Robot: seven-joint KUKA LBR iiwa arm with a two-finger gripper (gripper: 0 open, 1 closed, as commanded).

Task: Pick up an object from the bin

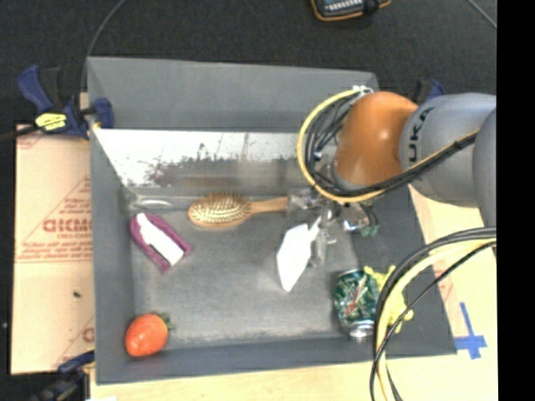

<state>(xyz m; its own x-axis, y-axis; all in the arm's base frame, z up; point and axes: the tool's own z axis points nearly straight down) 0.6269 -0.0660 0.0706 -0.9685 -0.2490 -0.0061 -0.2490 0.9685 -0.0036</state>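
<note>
Orange wrist cover [376, 140] overhangs the gripper [324, 229], state indeterminable, beside a white wedge-shaped piece [292, 259]; grasp stage judged, next requiring confirmed closure.

Just below-left of the wooden hairbrush [221, 210] lies a purple-and-white block [157, 241], farther down-left a red strawberry [146, 335], down-right a green drinks can.

We see a matt metal bin [226, 291], a wooden-looking brush [219, 211], a glossy strawberry [145, 335] and a shiny metal drinks can.

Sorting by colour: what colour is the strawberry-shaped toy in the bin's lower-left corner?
The strawberry-shaped toy is orange-red, in the camera view.
</note>
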